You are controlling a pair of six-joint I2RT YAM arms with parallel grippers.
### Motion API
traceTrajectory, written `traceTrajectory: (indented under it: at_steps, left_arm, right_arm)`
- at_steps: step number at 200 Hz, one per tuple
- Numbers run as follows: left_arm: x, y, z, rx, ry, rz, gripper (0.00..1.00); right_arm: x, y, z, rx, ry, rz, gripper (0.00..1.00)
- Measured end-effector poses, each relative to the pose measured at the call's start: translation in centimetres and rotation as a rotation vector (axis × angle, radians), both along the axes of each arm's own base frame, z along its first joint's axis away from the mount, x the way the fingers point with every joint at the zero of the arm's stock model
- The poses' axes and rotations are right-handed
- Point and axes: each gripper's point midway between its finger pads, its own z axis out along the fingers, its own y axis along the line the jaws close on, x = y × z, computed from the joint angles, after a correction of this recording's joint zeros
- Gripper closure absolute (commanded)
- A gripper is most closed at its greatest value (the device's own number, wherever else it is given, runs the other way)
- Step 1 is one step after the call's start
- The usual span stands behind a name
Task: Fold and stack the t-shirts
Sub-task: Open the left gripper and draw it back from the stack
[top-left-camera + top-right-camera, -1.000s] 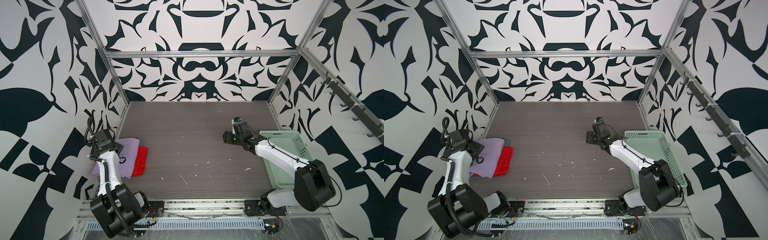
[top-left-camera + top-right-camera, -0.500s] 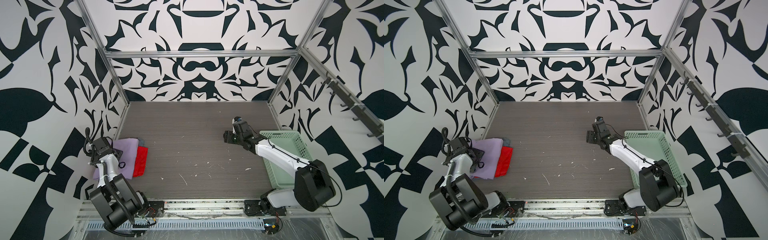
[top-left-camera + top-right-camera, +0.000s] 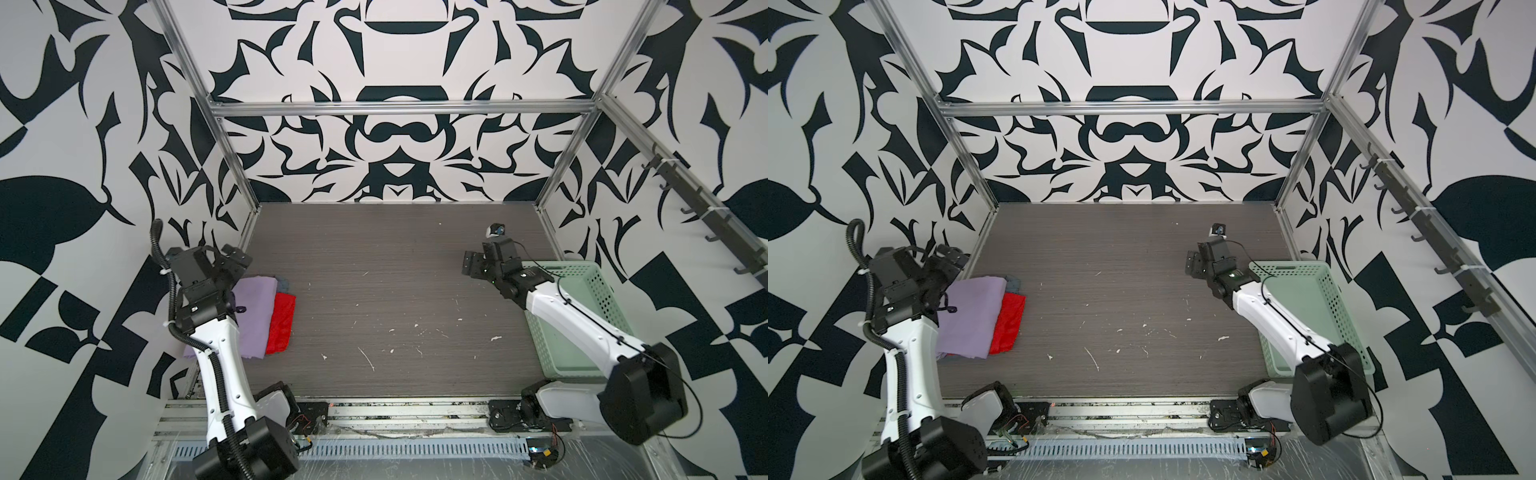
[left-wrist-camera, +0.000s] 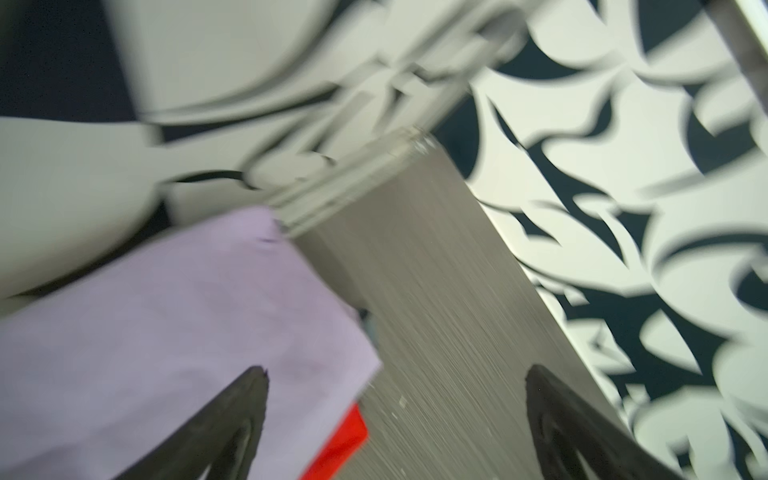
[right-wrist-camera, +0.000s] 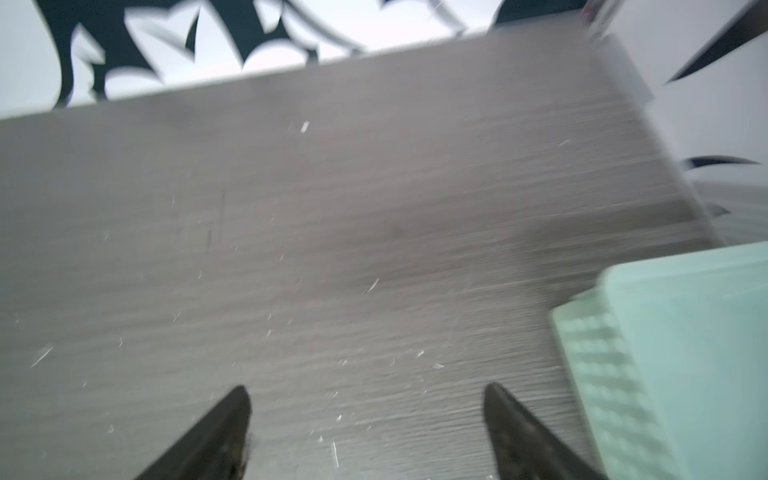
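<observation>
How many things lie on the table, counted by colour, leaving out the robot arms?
Lavender t-shirt: 1
Red t-shirt: 1
Grey-blue t-shirt, only an edge showing: 1
Mint-green basket: 1
Total: 4

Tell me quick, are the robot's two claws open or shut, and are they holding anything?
Left gripper: open, empty, near the folded pale lavender cloth t-shirt.
Right gripper: open, empty, near the mint-green perforated plastic basket.
</observation>
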Motion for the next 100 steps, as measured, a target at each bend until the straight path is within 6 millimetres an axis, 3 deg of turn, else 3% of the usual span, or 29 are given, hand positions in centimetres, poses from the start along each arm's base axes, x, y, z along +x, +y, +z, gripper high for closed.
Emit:
traceTrajectory:
  at_steps: [23, 47, 81, 100]
  left_arm:
    - [2.4, -4.3, 0.0, 0.071, -0.034, -0.178, 0.01]
    - [4.5, -7.2, -2.4, 0.138, -0.04, -0.307, 0.01]
    - [5.1, -7.0, -8.0, 0.213, -0.002, -0.34, 0.01]
    - [5.1, -6.6, -9.7, 0.251, 0.007, -0.337, 0.01]
  right_arm:
    - [-0.7, -3.3, 2.6, -0.038, -0.087, -0.087, 0.01]
    - [-2.1, -6.5, 3.3, -0.095, -0.124, -0.17, 0.0]
    - [-4.5, -10.3, 0.6, -0.175, -0.087, -0.272, 0.01]
    - [-6.1, -11.9, -1.8, -0.208, -0.052, -0.321, 0.01]
